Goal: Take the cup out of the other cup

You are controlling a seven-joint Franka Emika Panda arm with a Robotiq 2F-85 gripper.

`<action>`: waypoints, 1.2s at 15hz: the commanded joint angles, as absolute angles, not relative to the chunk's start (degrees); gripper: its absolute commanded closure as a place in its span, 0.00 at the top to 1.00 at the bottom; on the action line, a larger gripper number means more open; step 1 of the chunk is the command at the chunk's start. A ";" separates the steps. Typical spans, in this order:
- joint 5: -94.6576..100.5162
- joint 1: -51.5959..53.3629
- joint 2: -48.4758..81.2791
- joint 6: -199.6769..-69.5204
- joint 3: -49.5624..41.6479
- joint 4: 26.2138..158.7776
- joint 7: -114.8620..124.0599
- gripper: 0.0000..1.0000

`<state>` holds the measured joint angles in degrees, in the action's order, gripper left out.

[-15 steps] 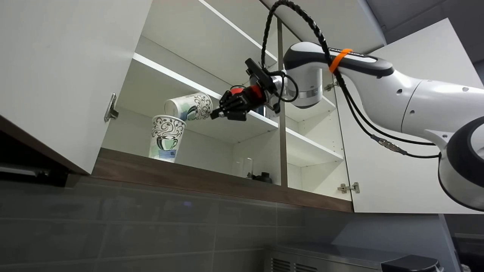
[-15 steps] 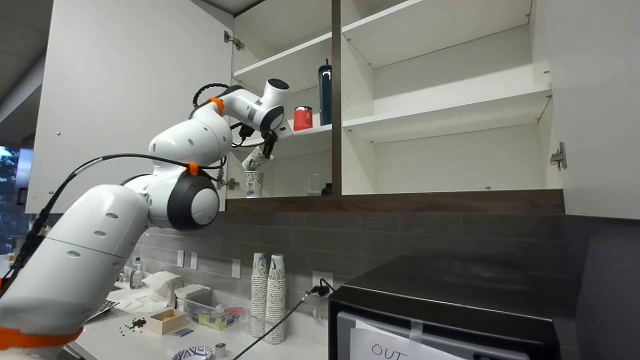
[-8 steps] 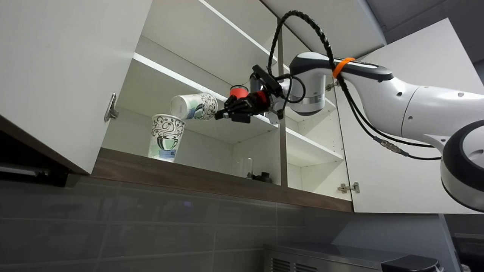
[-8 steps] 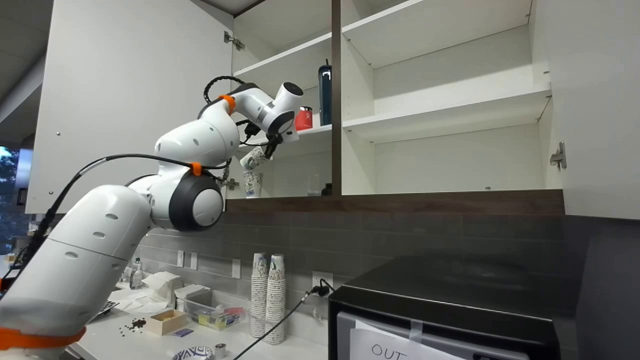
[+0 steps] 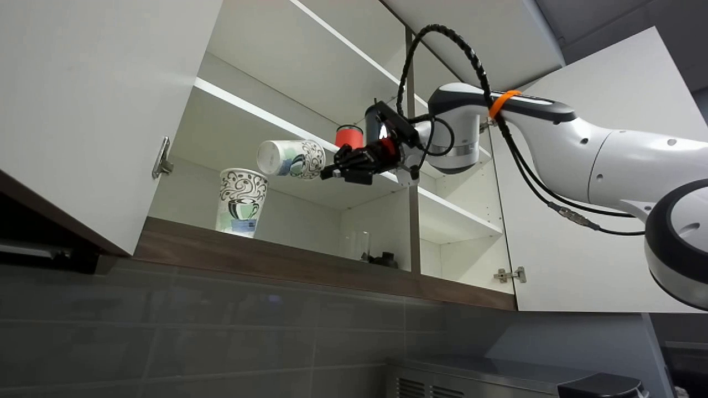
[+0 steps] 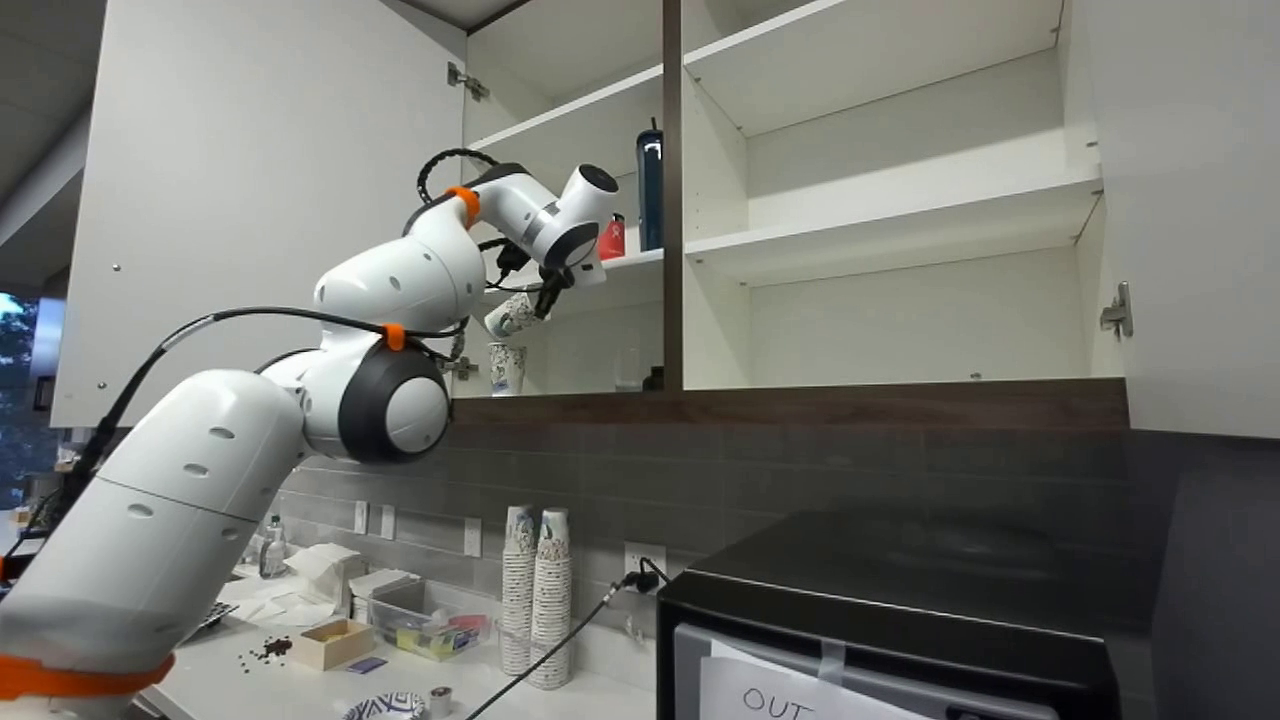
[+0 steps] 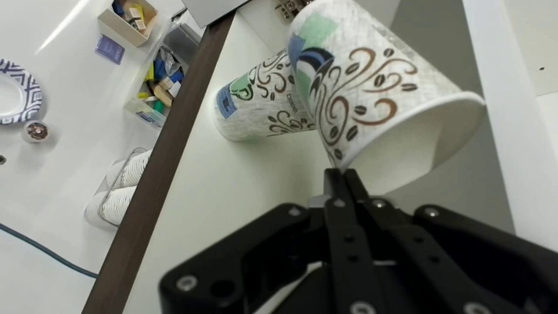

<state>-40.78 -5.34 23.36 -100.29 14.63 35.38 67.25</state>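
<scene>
My gripper is shut on the rim of the cup, white with a swirl pattern. In the wrist view, the fingertips pinch the rim of this cup, its mouth toward me. The cup lies nearly sideways in the air, tilted in an exterior view. The other cup stands upright on the cabinet floor, just below and beside the held cup's base. It also shows in the wrist view, its rim hidden behind the held cup. Whether the cups touch, I cannot tell.
A red cup and a dark tall bottle stand on the shelf above, behind the arm. A clear glass stands on the cabinet floor. Open cabinet doors flank the shelves. Stacked cups stand on the counter below.
The gripper and held cup have moved right and slightly down in an exterior view, off from over the standing cup. The standing cup has shifted very slightly left.
</scene>
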 commanded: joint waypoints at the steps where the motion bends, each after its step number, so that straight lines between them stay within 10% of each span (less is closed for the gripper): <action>1: -37.67 -5.14 23.23 -102.00 12.92 37.18 64.52 0.01; 18: -20.48 -0.45 19.20 -105.94 7.03 38.44 54.75 0.01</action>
<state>-26.94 -3.34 20.53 -101.69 9.09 35.67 57.48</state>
